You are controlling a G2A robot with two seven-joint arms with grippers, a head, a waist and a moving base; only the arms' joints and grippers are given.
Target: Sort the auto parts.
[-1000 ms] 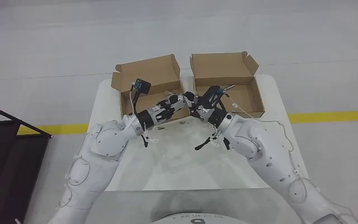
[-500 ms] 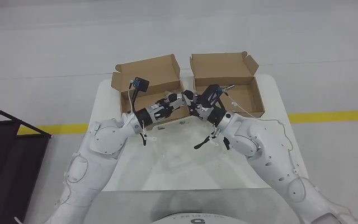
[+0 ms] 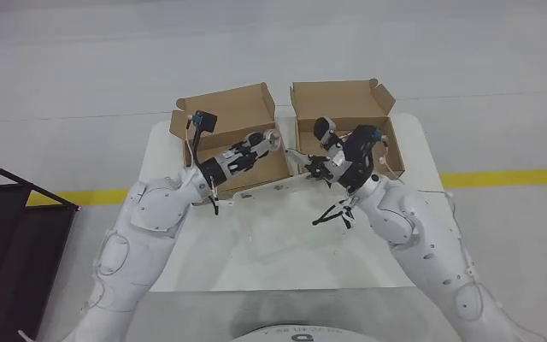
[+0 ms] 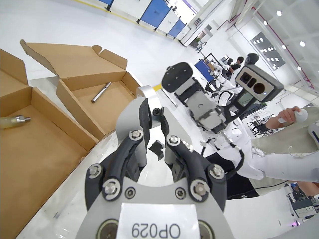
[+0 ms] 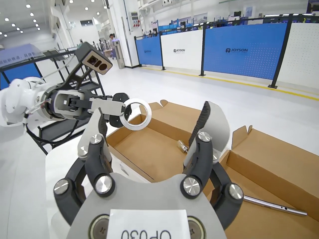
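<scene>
**White table, two open cartons, ring in the left arm's grip**

Top view. White tabletop [image 3: 282, 231] carries two open brown cardboard boxes side by side at its far edge, the left box [image 3: 224, 109] and the right box [image 3: 338, 96]. The left gripper [image 3: 268, 141] is over the end of the left box nearest the right box and pinches a flat silver metal ring [image 3: 274, 137]. The right gripper [image 3: 303, 160] is at the gap between the two boxes, near the left gripper but apart from it.

Left wrist view. The left gripper [image 4: 154, 116] has its fingers pressed together on the ring [image 4: 147, 95], which is seen edge-on and held clear of the table. A short metal fitting with a pale translucent end [image 4: 15, 121] lies on the floor of the left box [image 4: 44, 155]. A slim steel rod [image 4: 101, 92] lies on the floor of the right box [image 4: 79, 115].

Right wrist view. The right gripper [image 5: 153, 115] has its fingers spread wide apart. Beyond it, the left gripper [image 5: 119, 110] holds the ring [image 5: 135, 127] upright by its rim, above the left box [image 5: 154, 155]. The fitting [image 5: 182, 146] rests on that box's floor, partly hidden behind one finger. The rod [image 5: 274, 207] lies flat in the right box [image 5: 269, 155], well apart from both grippers
</scene>
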